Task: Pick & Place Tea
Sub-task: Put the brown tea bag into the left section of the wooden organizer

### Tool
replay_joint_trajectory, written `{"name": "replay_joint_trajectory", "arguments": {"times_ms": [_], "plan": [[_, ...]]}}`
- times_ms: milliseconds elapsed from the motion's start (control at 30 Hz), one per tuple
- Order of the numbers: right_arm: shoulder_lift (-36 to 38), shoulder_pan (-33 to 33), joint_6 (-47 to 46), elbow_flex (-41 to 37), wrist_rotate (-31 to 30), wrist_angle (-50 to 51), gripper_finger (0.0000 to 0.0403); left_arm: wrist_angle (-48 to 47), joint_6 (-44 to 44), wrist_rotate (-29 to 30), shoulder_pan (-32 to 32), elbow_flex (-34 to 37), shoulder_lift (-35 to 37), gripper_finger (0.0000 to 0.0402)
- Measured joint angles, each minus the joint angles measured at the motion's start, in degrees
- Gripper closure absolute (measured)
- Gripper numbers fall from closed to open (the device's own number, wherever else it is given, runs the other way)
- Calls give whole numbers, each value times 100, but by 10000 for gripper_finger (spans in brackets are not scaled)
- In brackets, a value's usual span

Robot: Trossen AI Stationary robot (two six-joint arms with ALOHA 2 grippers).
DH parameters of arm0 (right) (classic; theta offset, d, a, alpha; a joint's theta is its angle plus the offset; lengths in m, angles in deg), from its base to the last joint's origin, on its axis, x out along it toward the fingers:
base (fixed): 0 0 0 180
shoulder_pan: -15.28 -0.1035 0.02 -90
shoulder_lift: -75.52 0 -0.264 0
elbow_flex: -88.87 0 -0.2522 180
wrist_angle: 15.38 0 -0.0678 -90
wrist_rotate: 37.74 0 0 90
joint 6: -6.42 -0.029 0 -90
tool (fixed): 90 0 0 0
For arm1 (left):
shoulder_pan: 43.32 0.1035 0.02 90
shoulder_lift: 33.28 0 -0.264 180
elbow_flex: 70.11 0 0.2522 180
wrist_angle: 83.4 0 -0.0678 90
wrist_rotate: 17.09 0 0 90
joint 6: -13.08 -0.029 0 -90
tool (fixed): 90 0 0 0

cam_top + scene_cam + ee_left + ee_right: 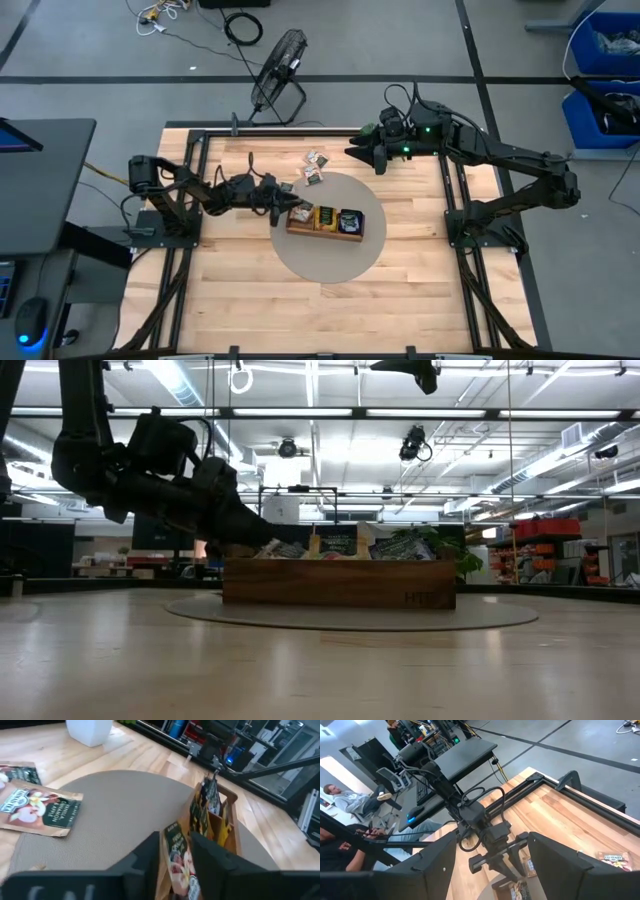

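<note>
**Over the round mat: left pincer at the tray's end compartment**

On the wooden counter (240, 300) a round grey mat (325, 262) lies at the centre, bearing a long wooden tray (325, 230) with three compartments. From the left, the left arm reaches across the counter to the tray's near end. The left pincer (175, 851) stands over that end compartment, its two dark fingers (150, 855) open on either side of one upright tea packet (178, 857), which is not yet gripped between them just above the tray wall. More packets stand on edge in the tray's farther compartments (207, 805); in the low view their tops show above the tray's long side (340, 543). Several loose packets (314, 168) lie flat near the mat's far edge, beside the tray but apart from it; the left wrist view shows one brown packet (39, 809) resting partly on the mat.

Farther right, the right arm waits above the counter's far edge, well apart from the tray. The right pincer (378, 156) hangs there with its fingers (555, 857) spread wide and nothing between them. Beyond the counter, a seated person (350, 802) shows at a desk in the right wrist view.
</note>
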Motion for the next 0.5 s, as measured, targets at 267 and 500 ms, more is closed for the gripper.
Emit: {"name": "replay_joint_trajectory", "arguments": {"times_ms": [267,500], "plan": [[0,1,66,0,0,0,146,129,9,6,2,-26,0,198],[0,1,67,0,1,0,146,129,239,3,2,-26,0,171]]}}
